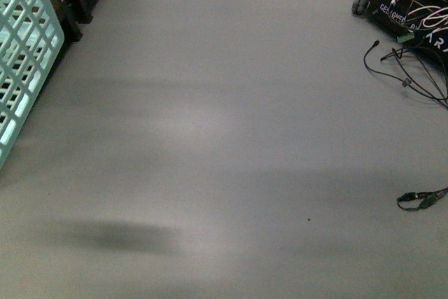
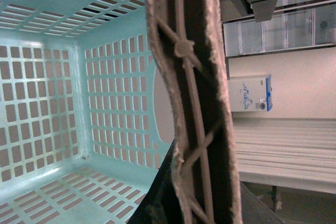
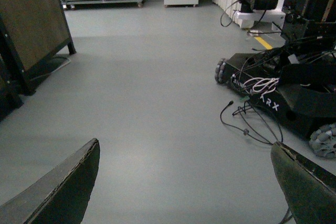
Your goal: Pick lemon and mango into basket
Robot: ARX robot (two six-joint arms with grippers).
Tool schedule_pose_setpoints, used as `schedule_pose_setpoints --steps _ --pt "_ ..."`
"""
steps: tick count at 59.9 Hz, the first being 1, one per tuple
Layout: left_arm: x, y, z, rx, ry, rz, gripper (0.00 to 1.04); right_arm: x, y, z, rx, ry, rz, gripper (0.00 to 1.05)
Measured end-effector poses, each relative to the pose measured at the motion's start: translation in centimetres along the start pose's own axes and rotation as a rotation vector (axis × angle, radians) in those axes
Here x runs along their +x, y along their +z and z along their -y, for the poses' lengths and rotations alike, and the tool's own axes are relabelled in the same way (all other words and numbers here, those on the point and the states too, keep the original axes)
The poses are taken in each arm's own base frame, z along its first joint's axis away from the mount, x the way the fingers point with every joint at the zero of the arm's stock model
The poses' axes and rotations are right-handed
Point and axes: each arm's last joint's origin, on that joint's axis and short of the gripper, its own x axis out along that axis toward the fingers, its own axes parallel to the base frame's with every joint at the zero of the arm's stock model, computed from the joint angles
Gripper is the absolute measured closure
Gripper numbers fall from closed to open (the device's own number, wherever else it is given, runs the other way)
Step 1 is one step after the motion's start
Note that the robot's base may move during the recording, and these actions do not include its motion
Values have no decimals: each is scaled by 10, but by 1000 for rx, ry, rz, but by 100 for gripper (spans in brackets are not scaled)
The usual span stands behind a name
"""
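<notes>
Neither lemon nor mango shows in or beside the basket point(image 1: 28, 47), the right claw point(image 3: 185, 145) gapes wide and empty away from it, and the left claw point(image 2: 163, 203) holds the basket by its handle point(image 2: 194, 103).

The basket point(image 2: 47, 103), close up in my left wrist view, is light teal all over. Its walls and bottom are pierced by a regular grid of small rectangular slots that show dull brown-grey through them. Its handle point(image 2: 189, 77) is muddy brown, with criss-crossed raised ribs and a paler, frayed edge.

Ahead of my right claw point(image 3: 185, 148) the floor point(image 3: 147, 103) is plain matt grey. That claw's fingers point(image 3: 63, 187) are near black, edged with a thin tan line. Ahead and to its right stands a black robot base point(image 3: 294, 103) with white lettering, grey wheels point(image 3: 223, 71) and black cables point(image 3: 247, 124). A short yellow stripe point(image 3: 262, 42) marks the floor beyond it.
</notes>
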Motion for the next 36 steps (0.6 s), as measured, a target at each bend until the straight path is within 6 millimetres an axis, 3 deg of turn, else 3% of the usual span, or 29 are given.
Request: schedule_pose_setpoints --steps 36 --pt "0 0 0 -3 -1 -4 99 0 0 0 0 1 0 9"
